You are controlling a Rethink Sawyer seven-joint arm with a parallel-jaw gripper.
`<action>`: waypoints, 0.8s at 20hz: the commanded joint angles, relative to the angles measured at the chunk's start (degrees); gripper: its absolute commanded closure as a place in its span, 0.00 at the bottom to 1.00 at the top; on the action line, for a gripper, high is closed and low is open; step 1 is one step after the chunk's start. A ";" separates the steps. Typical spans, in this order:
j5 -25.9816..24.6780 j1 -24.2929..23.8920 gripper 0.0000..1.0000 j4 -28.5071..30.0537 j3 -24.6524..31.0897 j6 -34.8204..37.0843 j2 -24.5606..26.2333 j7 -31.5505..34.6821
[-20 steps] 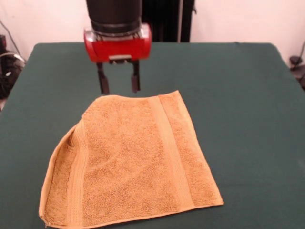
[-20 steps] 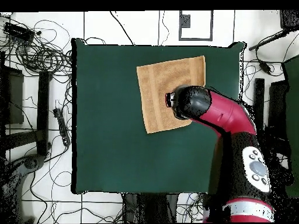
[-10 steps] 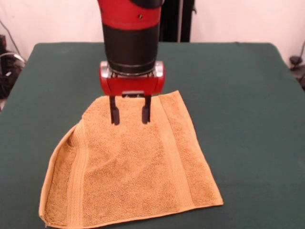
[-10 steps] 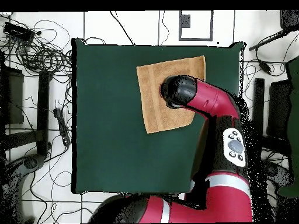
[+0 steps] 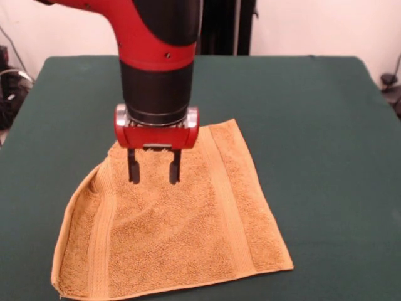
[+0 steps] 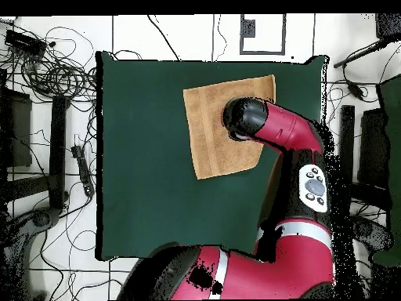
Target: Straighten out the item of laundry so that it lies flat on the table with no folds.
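Observation:
A golden-orange towel, the item of laundry [image 5: 182, 232] [image 6: 210, 133], lies on the dark green table [image 5: 326, 125] [image 6: 141, 157]. Its far-left corner in the front view is folded over, so that edge runs slanted; a ribbed band shows near each end. My gripper [image 5: 154, 172] hangs open just above the towel's upper left part, with nothing between its two black fingers [image 5: 133, 170]. In the overhead view the arm's head [image 6: 244, 119] covers the gripper and part of the towel.
Green table surface extends all around the towel in the front view, widest to the right and behind. Cables and stands [image 6: 47, 70] lie on the floor left of the table in the overhead view.
The gripper has come down lower over the towel, with only a small shift sideways. It stays open. The towel has not moved.

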 commanded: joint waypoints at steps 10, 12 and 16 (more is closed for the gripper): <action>4.27 3.32 0.00 -11.31 0.87 0.20 11.79 18.18; 4.46 3.55 0.00 -13.04 0.84 0.24 13.43 18.05; 5.00 3.77 0.00 -14.74 0.74 -0.35 15.21 17.53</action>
